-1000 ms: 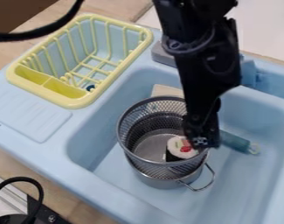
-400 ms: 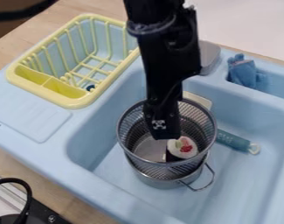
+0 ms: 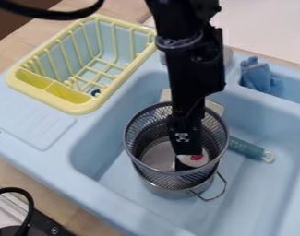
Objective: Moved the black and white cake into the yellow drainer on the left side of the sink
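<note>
Cake (image 3: 195,161)'s in the mesh basket (image 3: 141,158), near-right side, tool (image 3: 188,152) over it. We can't really tell how open that is or what it's holding; lifting crooked could snag the cake.

The black two-finger gripper (image 3: 188,154) hangs inside the round grey metal mesh basket (image 3: 135,159), over the white-topped black cake (image 3: 194,160), partly hiding it.

Slanting downward view over sink (image 3: 254,184)
</note>
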